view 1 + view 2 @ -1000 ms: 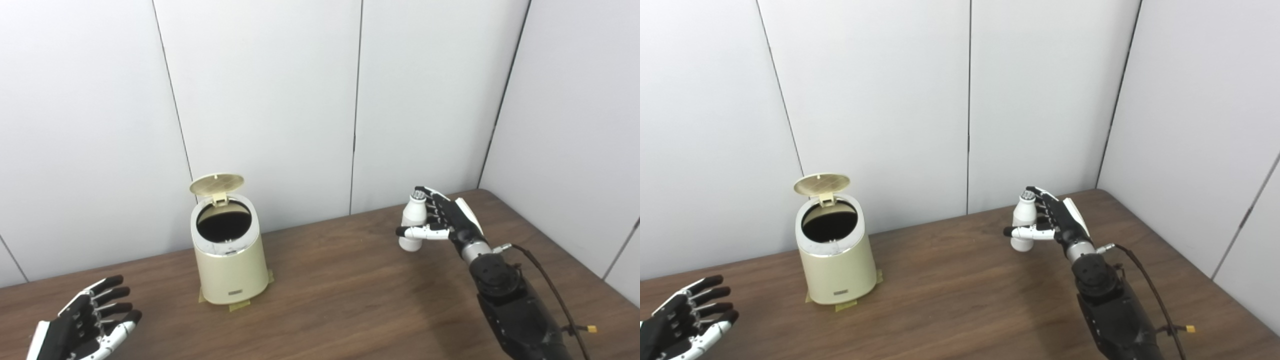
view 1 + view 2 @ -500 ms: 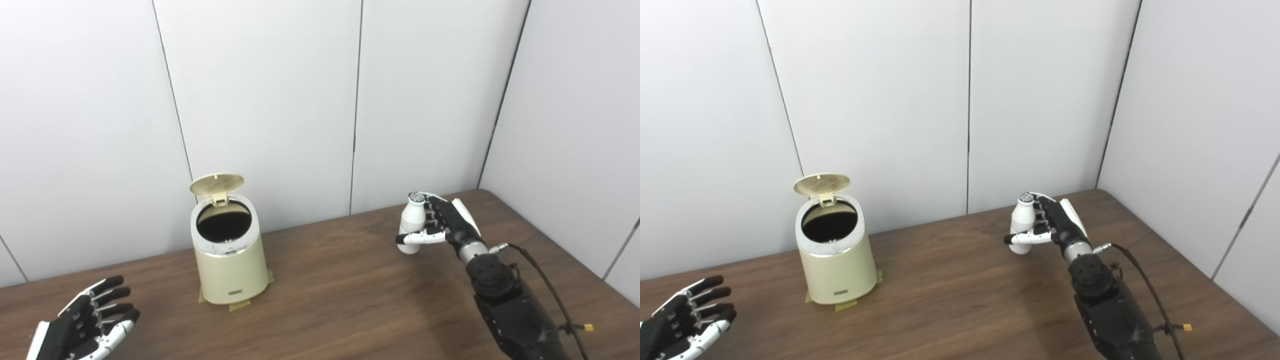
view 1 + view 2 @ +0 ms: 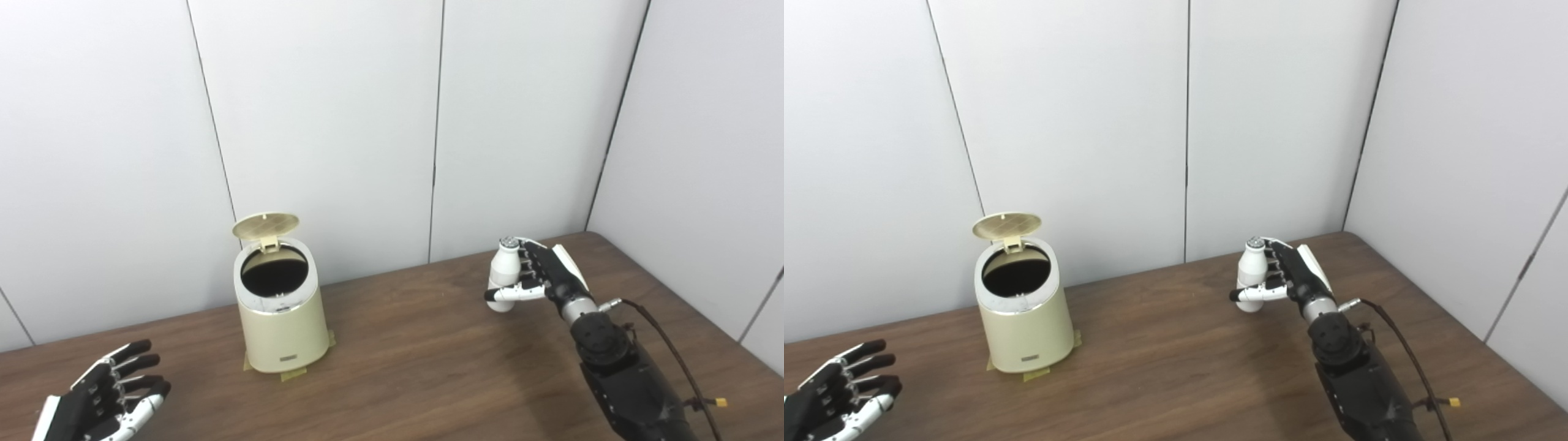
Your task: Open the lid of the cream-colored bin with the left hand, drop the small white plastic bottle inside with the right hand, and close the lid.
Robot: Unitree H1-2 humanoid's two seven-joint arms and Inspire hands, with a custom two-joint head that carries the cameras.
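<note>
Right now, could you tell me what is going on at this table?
The right hand is closed around the bottle, upright, over the table, well to the right of the bin. The lid is up and the bin gapes, dark inside. The left hand waits open near the front left, holding nothing.

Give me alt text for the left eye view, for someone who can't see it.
The robot's right hand grips a small white plastic bottle upright at the right of a wooden table, well away from a cream-colored bin whose lid stands open. The left hand hangs open and empty at the lower left.
</note>
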